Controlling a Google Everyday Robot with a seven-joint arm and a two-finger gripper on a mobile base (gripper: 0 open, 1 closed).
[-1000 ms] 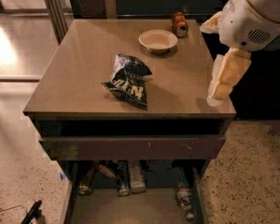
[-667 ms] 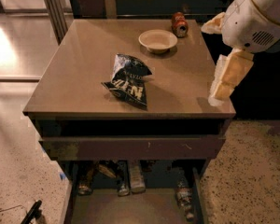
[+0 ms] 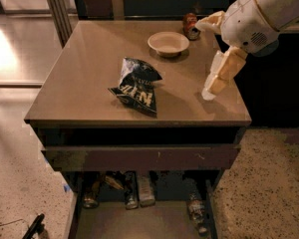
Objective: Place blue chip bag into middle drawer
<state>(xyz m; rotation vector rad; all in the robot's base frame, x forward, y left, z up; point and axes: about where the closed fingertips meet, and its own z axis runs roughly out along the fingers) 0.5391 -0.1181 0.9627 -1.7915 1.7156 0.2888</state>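
The blue chip bag [image 3: 136, 85] lies crumpled on the tan cabinet top [image 3: 84, 68], a little left of centre and near the front edge. My gripper [image 3: 211, 87] hangs at the end of the white arm [image 3: 254, 19] over the right side of the top, about a bag's width right of the bag and not touching it. It holds nothing that I can see. The middle drawer [image 3: 139, 224] is pulled out below the top, with dark side walls and a grey-tan floor. Several bottles and cans lie at its back.
A cream bowl [image 3: 168, 43] stands at the back of the top, with a red soda can [image 3: 190, 25] behind it to the right. A closed dark brown drawer front [image 3: 139, 158] sits just under the top. Speckled floor lies on both sides.
My gripper has moved left and a little farther back over the top, closer to the bag. The bag, bowl and drawer have not moved.
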